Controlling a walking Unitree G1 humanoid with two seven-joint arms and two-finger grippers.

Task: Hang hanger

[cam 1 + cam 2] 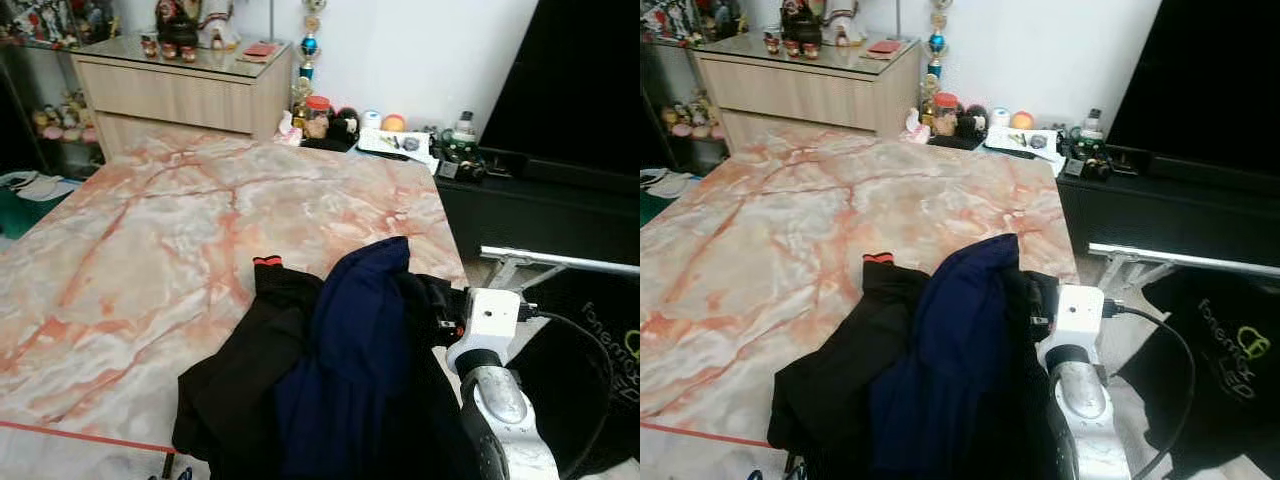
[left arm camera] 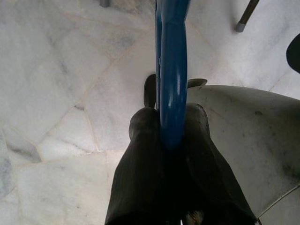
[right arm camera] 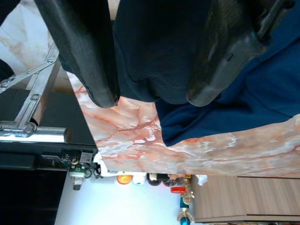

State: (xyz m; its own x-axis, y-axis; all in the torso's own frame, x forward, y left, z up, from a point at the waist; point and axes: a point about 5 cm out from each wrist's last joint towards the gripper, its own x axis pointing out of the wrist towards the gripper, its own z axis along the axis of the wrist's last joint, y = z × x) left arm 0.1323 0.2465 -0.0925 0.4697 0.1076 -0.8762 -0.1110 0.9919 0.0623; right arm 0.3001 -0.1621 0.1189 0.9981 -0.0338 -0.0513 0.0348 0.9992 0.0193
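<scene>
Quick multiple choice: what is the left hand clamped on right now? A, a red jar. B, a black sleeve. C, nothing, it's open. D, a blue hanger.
D: the left wrist view shows the left hand with both black fingers pressed against a blue hanger that runs between them, above a pale marble floor.

A home living room, big marble bench (image 1: 180, 230), wooden cabinet (image 1: 180, 95) with little ornaments, black TV (image 1: 580, 80)
</scene>
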